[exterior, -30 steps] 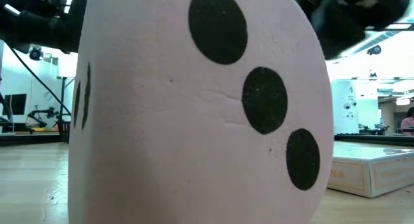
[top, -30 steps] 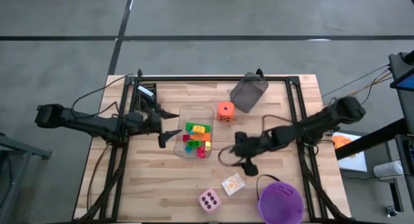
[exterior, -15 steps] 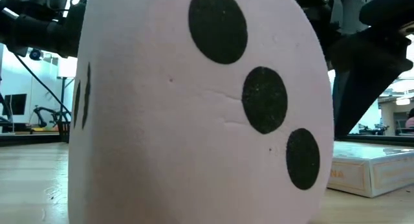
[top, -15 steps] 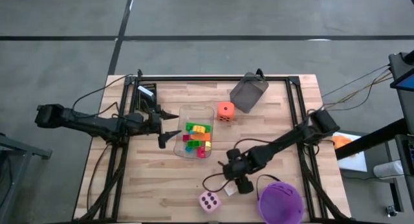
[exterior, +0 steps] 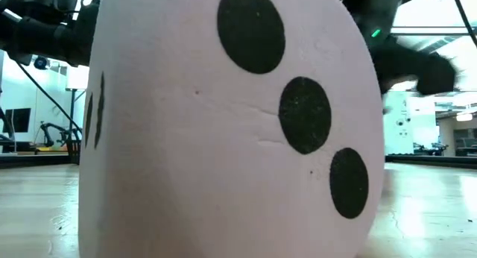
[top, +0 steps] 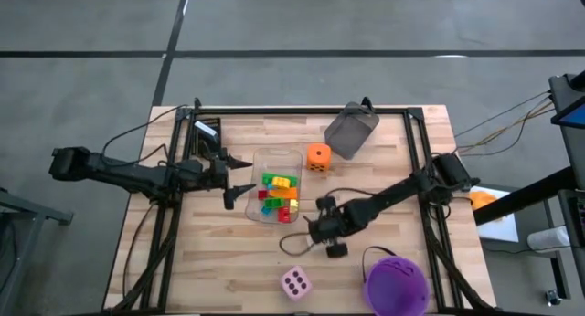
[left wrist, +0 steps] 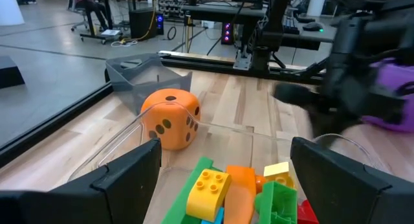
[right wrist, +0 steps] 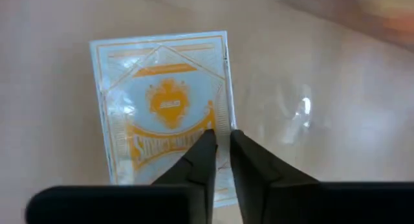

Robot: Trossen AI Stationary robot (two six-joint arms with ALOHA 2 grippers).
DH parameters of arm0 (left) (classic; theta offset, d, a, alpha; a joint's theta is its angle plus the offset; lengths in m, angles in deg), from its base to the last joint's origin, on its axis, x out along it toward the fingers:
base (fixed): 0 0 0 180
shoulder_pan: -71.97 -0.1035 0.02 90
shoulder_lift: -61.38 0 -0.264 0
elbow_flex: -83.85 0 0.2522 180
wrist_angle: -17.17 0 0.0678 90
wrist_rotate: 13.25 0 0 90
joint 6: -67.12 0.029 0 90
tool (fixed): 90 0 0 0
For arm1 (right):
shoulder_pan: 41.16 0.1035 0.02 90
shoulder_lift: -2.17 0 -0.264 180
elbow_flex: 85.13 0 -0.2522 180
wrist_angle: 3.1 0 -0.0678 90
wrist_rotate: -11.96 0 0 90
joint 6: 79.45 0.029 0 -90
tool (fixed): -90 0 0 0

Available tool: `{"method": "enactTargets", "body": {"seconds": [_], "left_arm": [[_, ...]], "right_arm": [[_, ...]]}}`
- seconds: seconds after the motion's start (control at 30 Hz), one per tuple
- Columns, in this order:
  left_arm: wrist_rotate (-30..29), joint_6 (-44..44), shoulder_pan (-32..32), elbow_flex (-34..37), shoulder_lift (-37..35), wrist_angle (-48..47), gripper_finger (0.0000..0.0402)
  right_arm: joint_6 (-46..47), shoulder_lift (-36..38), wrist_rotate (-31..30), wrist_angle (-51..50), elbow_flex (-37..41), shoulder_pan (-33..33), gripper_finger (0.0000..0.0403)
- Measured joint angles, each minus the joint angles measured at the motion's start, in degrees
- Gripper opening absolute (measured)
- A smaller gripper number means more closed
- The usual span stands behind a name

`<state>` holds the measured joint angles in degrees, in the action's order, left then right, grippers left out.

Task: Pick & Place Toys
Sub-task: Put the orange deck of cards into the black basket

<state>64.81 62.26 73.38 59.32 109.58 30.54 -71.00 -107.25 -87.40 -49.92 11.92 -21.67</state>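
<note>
- Right claw nearly shut, fingers pinched on the near edge of a white and orange card box, seen in the right wrist view.
- Same right claw low over the counter, just right of the clear tray and up from the pink dice; card box hidden there under the arm.
- Left claw spread wide at the tray's left side, holding nothing.
- Green, yellow, orange and red bricks heaped inside the tray.
- Orange dice beside the tray's far right corner, next to the grey bin.
- Purple bucket at the counter's near right corner.
</note>
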Motion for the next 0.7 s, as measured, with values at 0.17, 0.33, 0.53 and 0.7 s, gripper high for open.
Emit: {"method": "enactTargets", "body": {"seconds": [0.17,0.33,0.53,0.7], "left_arm": [[0.0,0.0,0.0,0.0,0.0,-0.1,0.0346],[0.0,0.0,0.0,0.0,0.0,-0.4,0.0346],[0.0,0.0,0.0,0.0,0.0,-0.4,0.0346],[0.0,0.0,0.0,0.0,0.0,-0.4,0.0346]], "right_arm": [[-2.9,1.1,-6.9,-1.4,0.3,-3.1,0.0019],[-4.0,1.3,-7.9,-1.5,0.2,-4.7,0.0018],[-4.0,2.8,-9.8,-1.5,0.2,-4.0,0.0018],[-2.7,3.6,-5.6,-1.1,0.1,-2.2,0.0018]]}}
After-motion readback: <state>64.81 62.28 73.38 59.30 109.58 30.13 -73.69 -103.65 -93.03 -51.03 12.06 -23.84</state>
